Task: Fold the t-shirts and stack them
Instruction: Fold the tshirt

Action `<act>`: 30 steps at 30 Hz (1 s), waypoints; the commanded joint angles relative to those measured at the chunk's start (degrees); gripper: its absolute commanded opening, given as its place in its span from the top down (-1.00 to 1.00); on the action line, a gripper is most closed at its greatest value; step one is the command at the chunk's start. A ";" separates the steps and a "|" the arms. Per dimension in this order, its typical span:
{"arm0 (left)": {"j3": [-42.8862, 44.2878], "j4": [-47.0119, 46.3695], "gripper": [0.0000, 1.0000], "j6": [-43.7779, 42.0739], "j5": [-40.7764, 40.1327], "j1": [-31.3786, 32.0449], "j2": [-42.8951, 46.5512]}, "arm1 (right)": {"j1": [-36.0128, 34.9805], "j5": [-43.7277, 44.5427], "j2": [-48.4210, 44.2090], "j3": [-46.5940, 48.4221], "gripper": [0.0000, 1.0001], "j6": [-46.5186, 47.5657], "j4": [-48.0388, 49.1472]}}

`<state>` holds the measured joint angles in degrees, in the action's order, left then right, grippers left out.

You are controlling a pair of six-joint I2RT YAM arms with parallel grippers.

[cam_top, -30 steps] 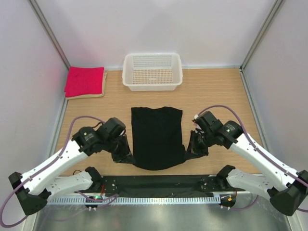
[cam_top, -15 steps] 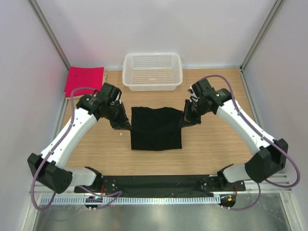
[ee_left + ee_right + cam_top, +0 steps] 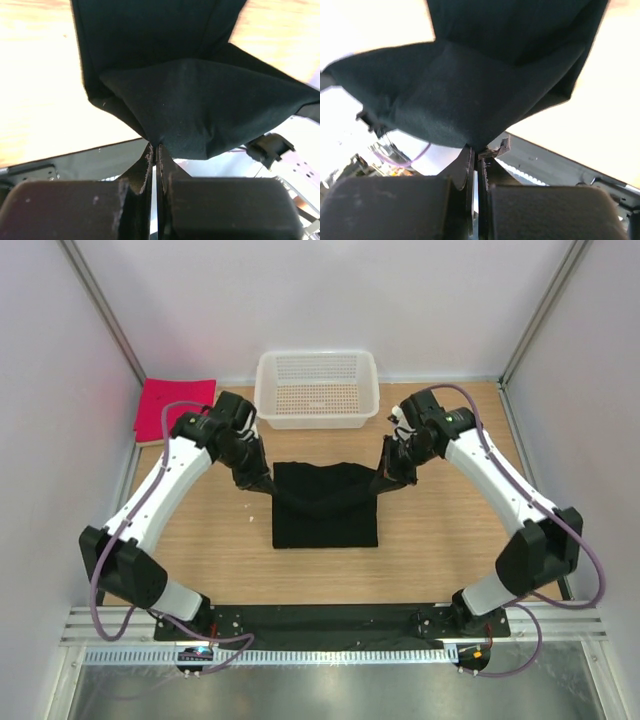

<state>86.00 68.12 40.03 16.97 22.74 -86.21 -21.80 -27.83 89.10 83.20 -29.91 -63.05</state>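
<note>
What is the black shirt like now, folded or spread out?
Half folded: the soft black cloth t-shirt lies doubled over, its top layer held up at two corners by the shut left gripper and right gripper.

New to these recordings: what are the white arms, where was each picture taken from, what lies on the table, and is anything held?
Two robot arms bolted at the near edge of the table; the top picture looks down on them. The other two come from a camera on each wrist. On it: a black t-shirt, a folded pink-red shirt far left, a white mesh basket. The left gripper and right gripper each pinch a side of the black t-shirt.
</note>
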 commanded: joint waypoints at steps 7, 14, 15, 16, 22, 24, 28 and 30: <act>-21.46 2.28 1.00 7.95 9.03 0.02 23.00 | -5.88 -3.37 -20.09 -20.16 0.98 -4.36 -5.16; -34.22 3.25 1.00 14.28 13.09 0.46 38.47 | -11.33 -3.46 -27.31 -27.30 0.98 -9.46 -6.03; -34.23 3.77 1.00 14.55 13.17 0.64 39.19 | -11.42 -3.63 -27.83 -27.56 0.97 -9.72 -6.21; -34.32 3.78 0.99 14.98 13.26 0.81 39.89 | -12.03 -3.89 -28.10 -27.56 0.97 -10.08 -6.39; -36.33 6.94 0.99 16.22 13.88 0.90 42.97 | -15.81 -5.21 -30.64 -27.82 0.97 -13.42 -6.12; -38.17 6.94 0.99 17.35 14.75 0.99 44.98 | -15.99 -5.65 -31.79 -30.88 0.98 -13.59 -5.51; -39.85 7.47 0.99 17.80 15.55 0.90 45.87 | -16.17 -7.32 -33.37 -35.12 0.97 -15.26 -3.05; -39.50 7.38 0.99 17.54 15.46 0.90 45.61 | -16.08 -7.15 -33.55 -35.30 0.98 -15.53 -2.26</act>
<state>46.17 73.30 57.56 31.55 23.62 -40.93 -37.80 -34.06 56.82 48.49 -43.68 -64.60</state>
